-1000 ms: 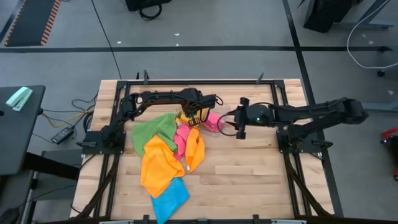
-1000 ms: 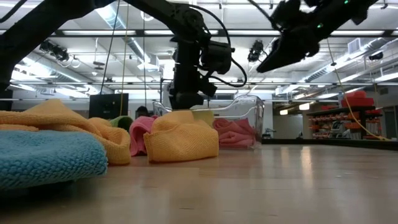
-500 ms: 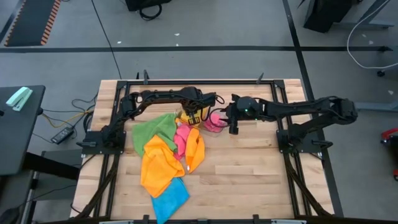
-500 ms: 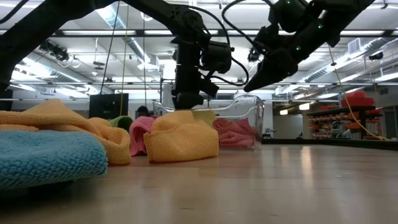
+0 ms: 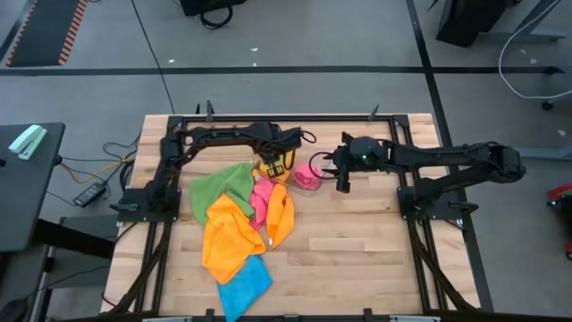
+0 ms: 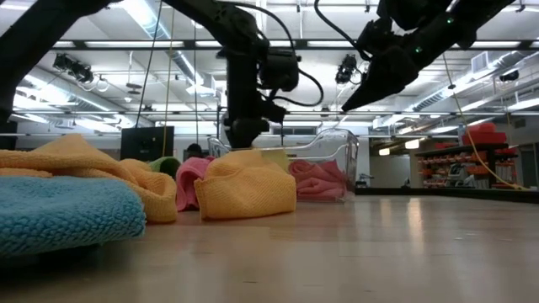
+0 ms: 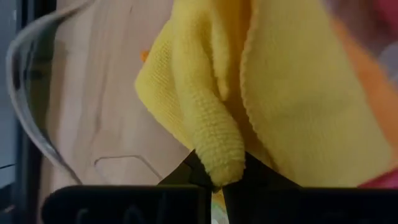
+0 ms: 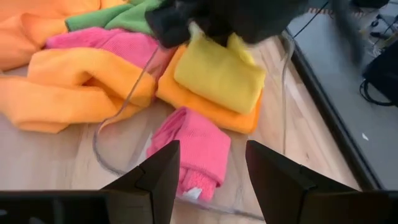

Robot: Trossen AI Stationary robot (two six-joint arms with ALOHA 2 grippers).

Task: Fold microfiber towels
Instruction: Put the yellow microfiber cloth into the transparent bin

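A clear tray (image 8: 284,68) at the table's far middle holds a folded pink towel (image 8: 194,149), a folded orange towel (image 8: 208,111) and, on top of that one, a yellow towel (image 8: 217,74). My left gripper (image 5: 275,163) stands over the tray, pointing steeply down and shut on the yellow towel (image 7: 286,93). My right gripper (image 5: 342,183) hovers open just right of the tray, above the table, touching nothing. Left of the tray lies a heap of loose towels: green (image 5: 219,186), pink (image 5: 261,199), orange (image 5: 228,237) and blue (image 5: 243,286). My left gripper pinches a raised fold of the yellow towel (image 7: 219,165) between its two fingers. The fingers come from above, pointing steeply down. The rest of the towel spreads out below the fingers and lies on the orange towel in the tray.
The heap of towels covers the table's left middle down to the near edge. Bare wood lies to the right of the heap and in front of the tray (image 6: 333,160). A black metal frame (image 5: 295,116) runs along the table's far edge and sides.
My right gripper has swung toward the tray and dipped, then drawn back toward the right and risen a little, staying open. My left gripper has shifted slightly toward the table's left over the tray.
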